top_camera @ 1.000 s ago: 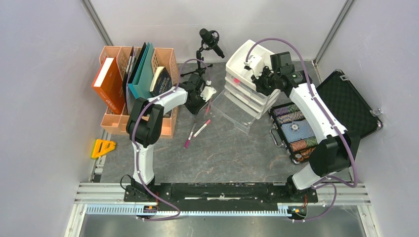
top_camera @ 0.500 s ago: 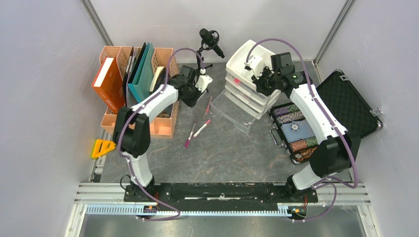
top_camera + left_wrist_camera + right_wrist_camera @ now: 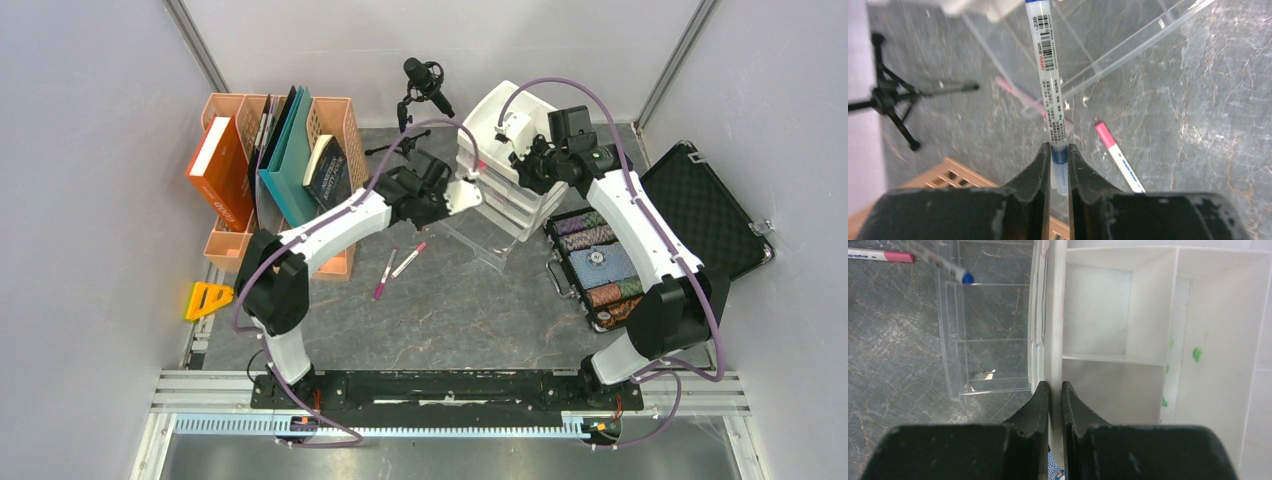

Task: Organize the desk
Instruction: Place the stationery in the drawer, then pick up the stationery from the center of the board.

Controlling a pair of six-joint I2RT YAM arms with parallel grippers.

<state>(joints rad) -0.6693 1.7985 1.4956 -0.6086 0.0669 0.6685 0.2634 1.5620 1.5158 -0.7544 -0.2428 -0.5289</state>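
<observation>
The desk (image 3: 450,310) looks like dark grey stone with pale veins, smooth with a faint sheen. The tray (image 3: 998,386) is clear glossy plastic; the drawer unit (image 3: 1148,305) is smooth matt white plastic. The pen (image 3: 1050,75) has a glossy white plastic barrel. The left gripper (image 3: 1059,152) has matt black fingers (image 3: 1038,172), scuffed grey at the edges.

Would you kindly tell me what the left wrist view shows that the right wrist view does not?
Only left wrist: the left fingers clamped on the blue pen's end, a black tripod, an orange basket corner. Only right wrist: the right fingers clamped on the white organizer's wall, its compartments with green smudges. Both: the clear drawer, the pink-capped pen, the blue pen's tip, the desk.
</observation>
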